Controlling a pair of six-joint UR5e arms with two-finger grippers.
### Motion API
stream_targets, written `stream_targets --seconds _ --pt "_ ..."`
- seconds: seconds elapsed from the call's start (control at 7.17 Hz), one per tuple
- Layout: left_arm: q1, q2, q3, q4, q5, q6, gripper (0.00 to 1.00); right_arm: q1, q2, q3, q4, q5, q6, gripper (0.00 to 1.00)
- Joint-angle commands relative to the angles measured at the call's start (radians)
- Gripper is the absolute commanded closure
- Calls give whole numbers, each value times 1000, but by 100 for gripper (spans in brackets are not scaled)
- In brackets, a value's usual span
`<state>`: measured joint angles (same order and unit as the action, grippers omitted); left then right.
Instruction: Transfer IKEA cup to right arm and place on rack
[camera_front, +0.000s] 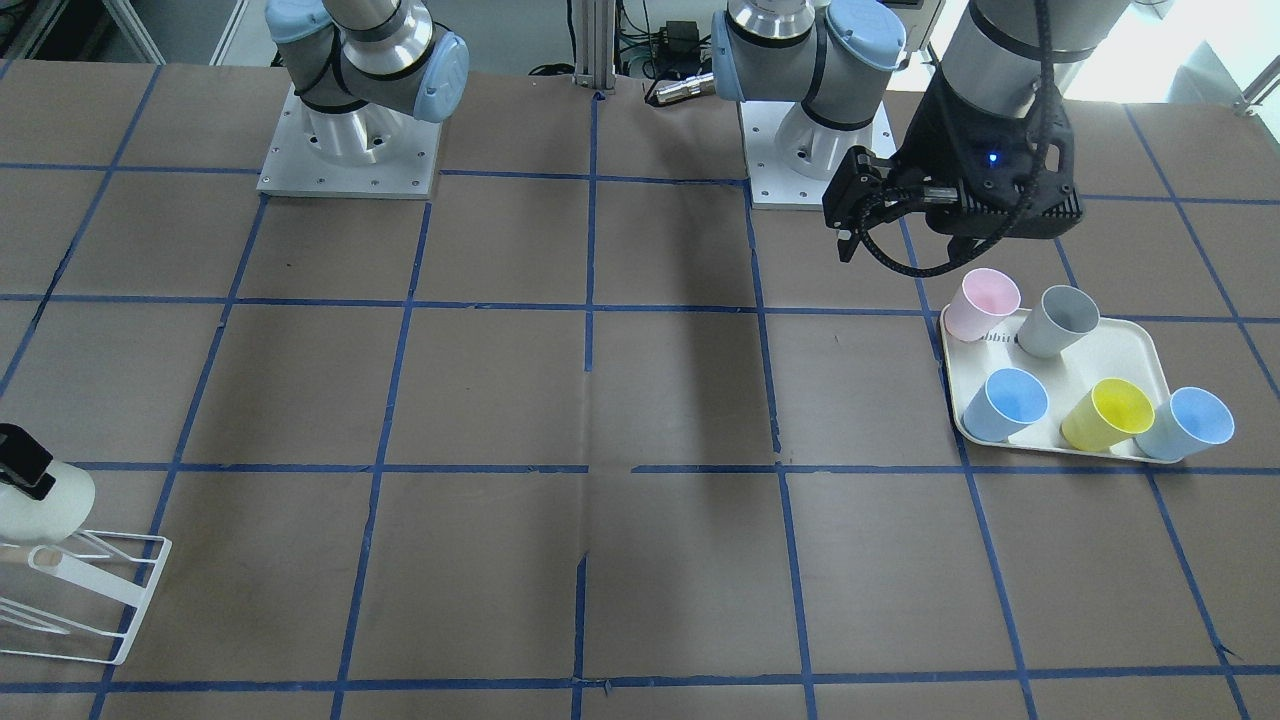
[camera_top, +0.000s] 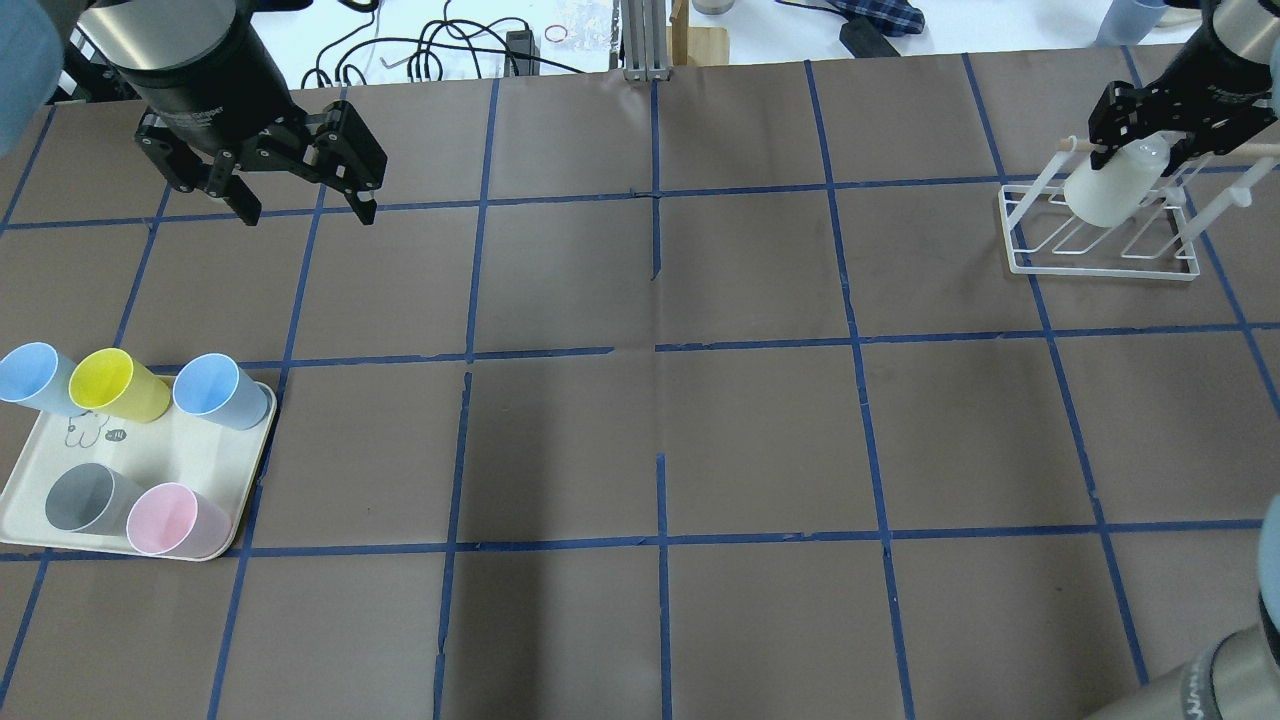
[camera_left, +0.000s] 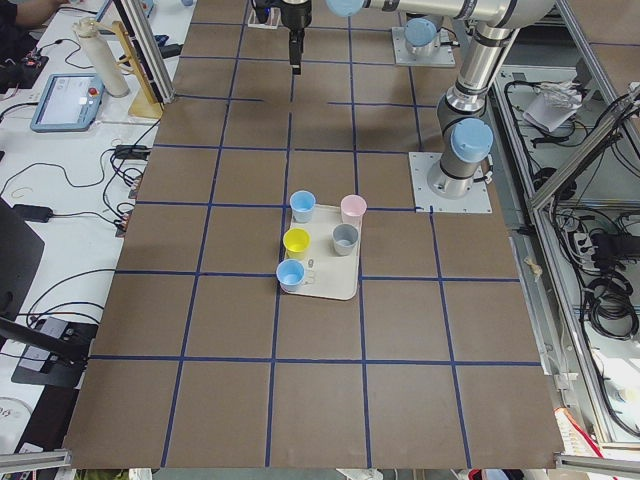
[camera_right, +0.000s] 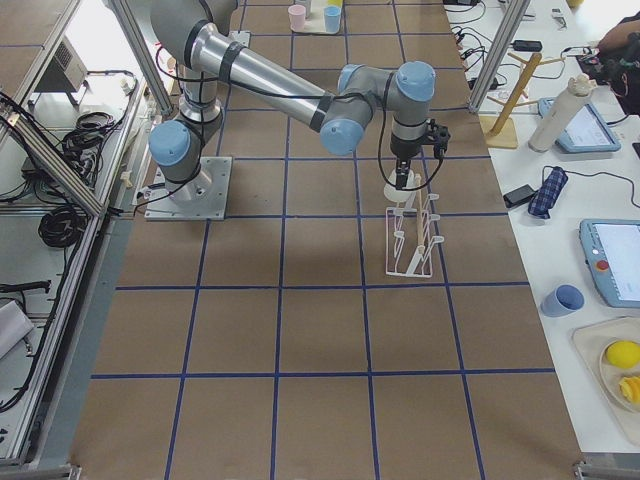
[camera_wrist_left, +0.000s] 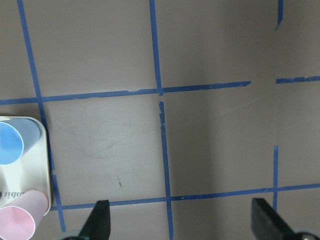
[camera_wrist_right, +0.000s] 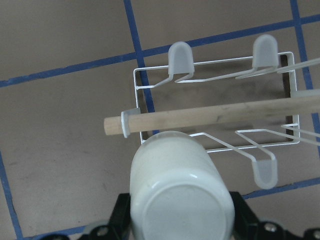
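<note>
The cream IKEA cup (camera_top: 1105, 190) hangs tilted, mouth down, in my right gripper (camera_top: 1150, 140), right over the white wire rack (camera_top: 1100, 262) at the far right. In the right wrist view the cup's base (camera_wrist_right: 181, 207) faces the camera between the black fingers (camera_wrist_right: 120, 216). The rack (camera_wrist_right: 142, 107) and its rounded prong tips lie just beyond. I cannot tell whether the cup touches a prong. The cup (camera_front: 45, 505) and rack (camera_front: 120, 600) also show at the front-facing view's left edge. My left gripper (camera_top: 307, 212) is open and empty, high over the far left table (camera_wrist_left: 182, 225).
A cream tray (camera_top: 150, 450) at the near left holds a grey cup (camera_top: 85, 497), a pink cup (camera_top: 170, 520), a yellow cup (camera_top: 115, 385) and two blue cups (camera_top: 215, 390). A wooden rod (camera_wrist_right: 215, 116) runs across the rack. Blue tape lines grid the brown table.
</note>
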<state>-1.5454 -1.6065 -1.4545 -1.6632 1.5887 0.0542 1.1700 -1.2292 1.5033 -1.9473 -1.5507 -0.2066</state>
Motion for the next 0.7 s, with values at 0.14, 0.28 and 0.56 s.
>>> stream_targets --seconds 0.14,0.28,0.56 --pt "2 -1 15 3 -1 -2 0 2 37 -1 -19 4 0 0" --pt "1 10 -1 0 7 -2 0 2 31 -1 -13 6 -2 0" --pt "7 -13 26 25 2 3 0 5 -36 -9 45 1 0 0"
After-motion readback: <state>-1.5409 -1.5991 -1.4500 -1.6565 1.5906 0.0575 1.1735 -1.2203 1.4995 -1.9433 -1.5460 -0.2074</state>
